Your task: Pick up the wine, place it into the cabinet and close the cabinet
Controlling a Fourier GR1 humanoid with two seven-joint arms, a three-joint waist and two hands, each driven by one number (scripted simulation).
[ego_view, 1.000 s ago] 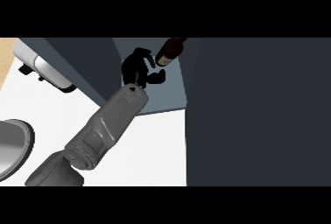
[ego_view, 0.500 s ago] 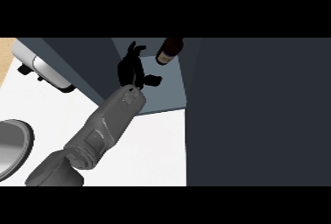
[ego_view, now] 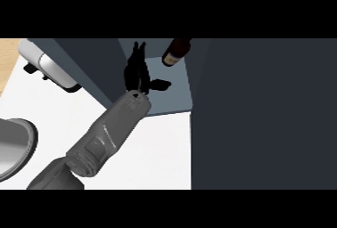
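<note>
The wine (ego_view: 176,52) stands inside the open cabinet (ego_view: 164,100), at the back of its pale blue floor, close to the dark door (ego_view: 263,111) that fills the right side of the view. Only the bottle's dark body and pale label show; its top runs out of sight.

One grey forearm comes up from the lower left over the white desk (ego_view: 158,151) and reaches into the cabinet. Which arm it is I cannot tell for sure; it looks like the left. Its hand (ego_view: 137,73) is just left of the wine and apart from it, with the fingers (ego_view: 138,51) straight and pointing to the cabinet's back, the thumb (ego_view: 160,84) spread to the right. It holds nothing.

A toaster (ego_view: 49,69) sits by the desk's far left edge, and part of a round grey metal object shows at the left edge.
</note>
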